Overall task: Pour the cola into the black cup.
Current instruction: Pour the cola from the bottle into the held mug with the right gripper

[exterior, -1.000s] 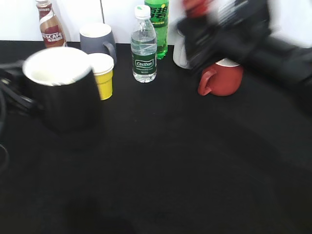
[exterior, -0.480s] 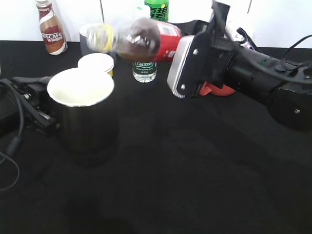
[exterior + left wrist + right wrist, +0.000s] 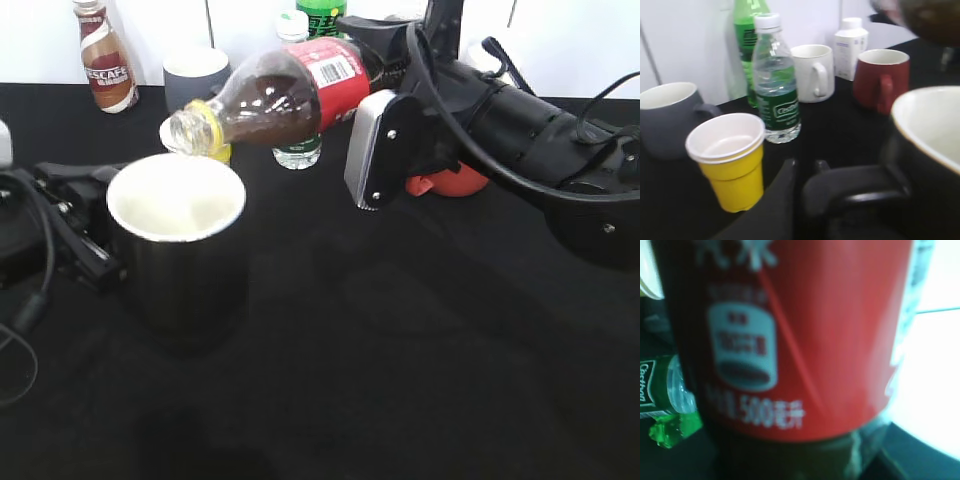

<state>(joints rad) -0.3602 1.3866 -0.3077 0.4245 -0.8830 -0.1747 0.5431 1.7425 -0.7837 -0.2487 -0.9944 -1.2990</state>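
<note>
The cola bottle (image 3: 285, 95) is tilted with its neck down to the left. Its open mouth, with a yellow ring, hangs just above the far rim of the black cup (image 3: 185, 265). No stream shows and the cup's white inside looks bare. My right gripper (image 3: 375, 90) is shut on the bottle's red-labelled body, which fills the right wrist view (image 3: 790, 340). My left gripper (image 3: 80, 230) is shut on the cup's handle (image 3: 855, 192). In the left wrist view its fingers (image 3: 807, 195) are around the handle and the cup (image 3: 935, 160) stands to the right.
Behind stand a yellow paper cup (image 3: 730, 160), a water bottle (image 3: 775, 95), a grey mug (image 3: 665, 117), a green soda bottle (image 3: 747, 35), a white mug (image 3: 812, 70), a red mug (image 3: 882, 80) and a small white bottle (image 3: 850, 42). A Nescafe bottle (image 3: 105, 55) stands at the far left.
The cola bottle swung in from the right, tipped further, and its mouth dropped to the cup's rim. The black cup shifted to the right, then held nearly still.
</note>
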